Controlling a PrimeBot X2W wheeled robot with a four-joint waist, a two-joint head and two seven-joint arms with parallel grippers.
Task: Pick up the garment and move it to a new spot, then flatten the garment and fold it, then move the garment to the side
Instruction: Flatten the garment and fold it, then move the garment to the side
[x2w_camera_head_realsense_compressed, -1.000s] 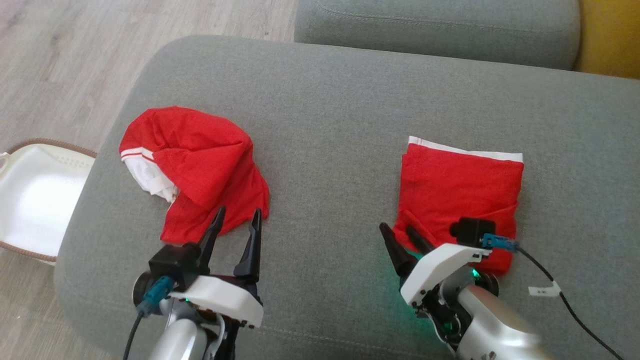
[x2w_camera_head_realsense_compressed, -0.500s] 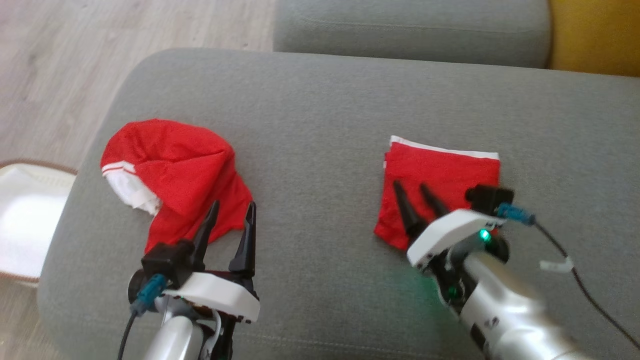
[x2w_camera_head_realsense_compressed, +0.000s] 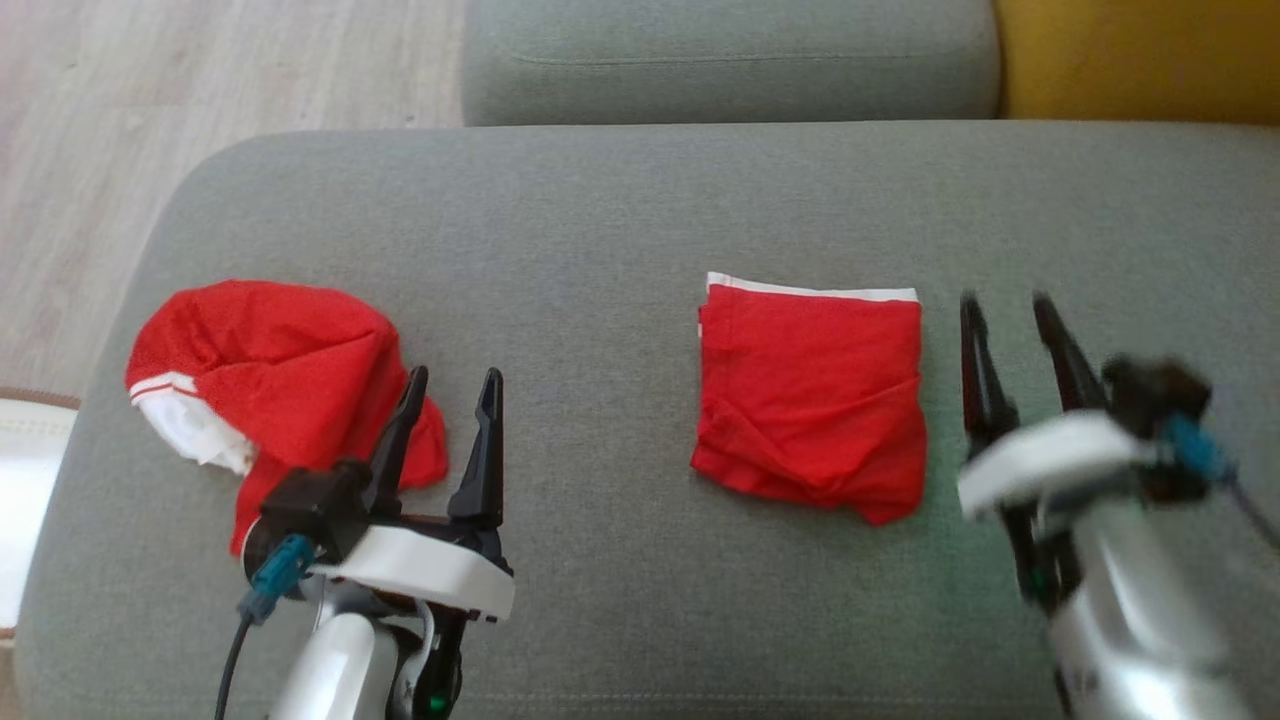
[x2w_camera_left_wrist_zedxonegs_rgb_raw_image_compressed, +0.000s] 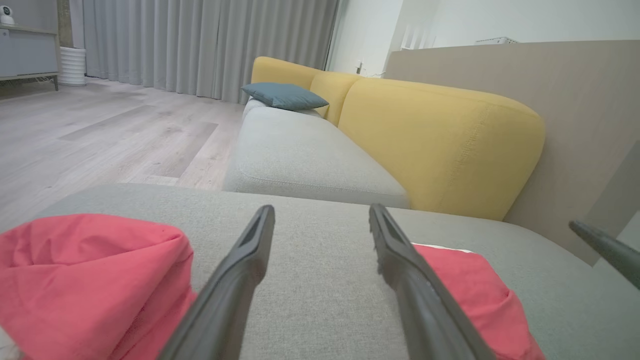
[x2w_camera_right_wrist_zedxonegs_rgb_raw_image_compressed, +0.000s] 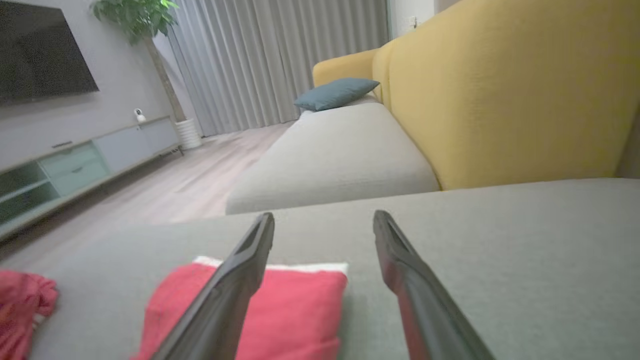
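both our left jaws and our right jaws stand spread wide and hold nothing. the folded red garment (x2w_camera_head_realsense_compressed: 810, 395) lies flat on the grey sofa seat (x2w_camera_head_realsense_compressed: 600, 200), right of the middle, with its white band toward the back. our right jaws hover just beside its right edge, apart from it. a second, crumpled red garment (x2w_camera_head_realsense_compressed: 270, 370) sits in a heap near the seat's left edge, and our left jaws hang beside its near right corner. the risk we see is that the folded piece looks loose at its near corner, so a low sweep of the right jaws across it could drag the layers open and undo the fold. if the heap is next, a pinch on one layer alone could lift it lopsided. it also lies close to the rounded left edge, where a nudge might tip it toward the white basket (x2w_camera_head_realsense_compressed: 20, 500) on the wood floor (x2w_camera_head_realsense_compressed: 200, 70). behind the seat run another grey cushion (x2w_camera_head_realsense_compressed: 730, 50) and a yellow backrest (x2w_camera_head_realsense_compressed: 1140, 60), well apart from the cloth. nothing stands between the jaws and either garment. the right arm is blurred in the head view, so we cannot tell its height.
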